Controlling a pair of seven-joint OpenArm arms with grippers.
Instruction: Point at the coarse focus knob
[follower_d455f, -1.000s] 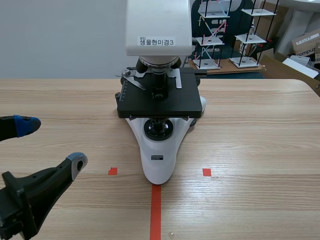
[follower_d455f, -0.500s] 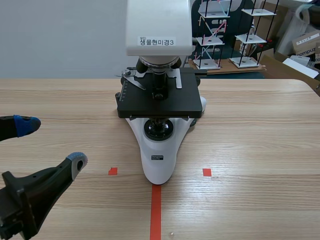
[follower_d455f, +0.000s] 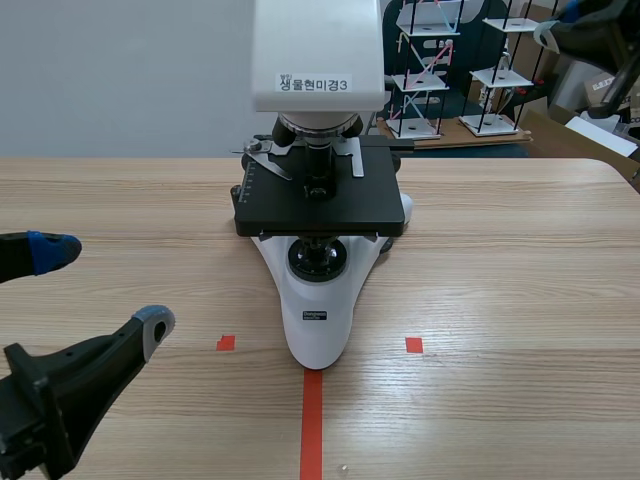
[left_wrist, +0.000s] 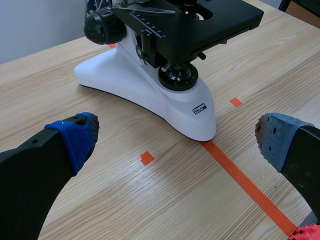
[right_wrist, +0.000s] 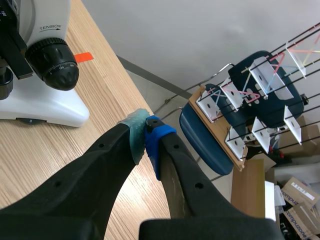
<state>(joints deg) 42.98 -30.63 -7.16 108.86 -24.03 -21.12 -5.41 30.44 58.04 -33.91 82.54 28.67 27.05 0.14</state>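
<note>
Since a second ago only the right arm has moved: its right gripper (follower_d455f: 562, 28) has come in from the right edge into the far upper corner of the scene view, while the left gripper (follower_d455f: 100, 286) has kept its place, its fingers spread wide with nothing between them and the microscope (follower_d455f: 318, 300) ahead of it on the table (follower_d455f: 520, 280). In the right wrist view the right gripper's pads are pressed together and hold nothing, a fit shape for pointing. The coarse focus knob (right_wrist: 54, 62), a black ridged wheel low on the microscope's side under the word TENSION, lies ahead of those closed tips and off to the grey-green pad's side, well apart from them. Its twin on the other flank sits far ahead of the left gripper, beyond the base. By its look the knob is hard and stiff but free to turn on its axle, and the ridges would catch a soft pad, so a brush could shift the focus. No hold seems needed; I would bring the closed tips close to the ridged rim and stop just short.
</note>
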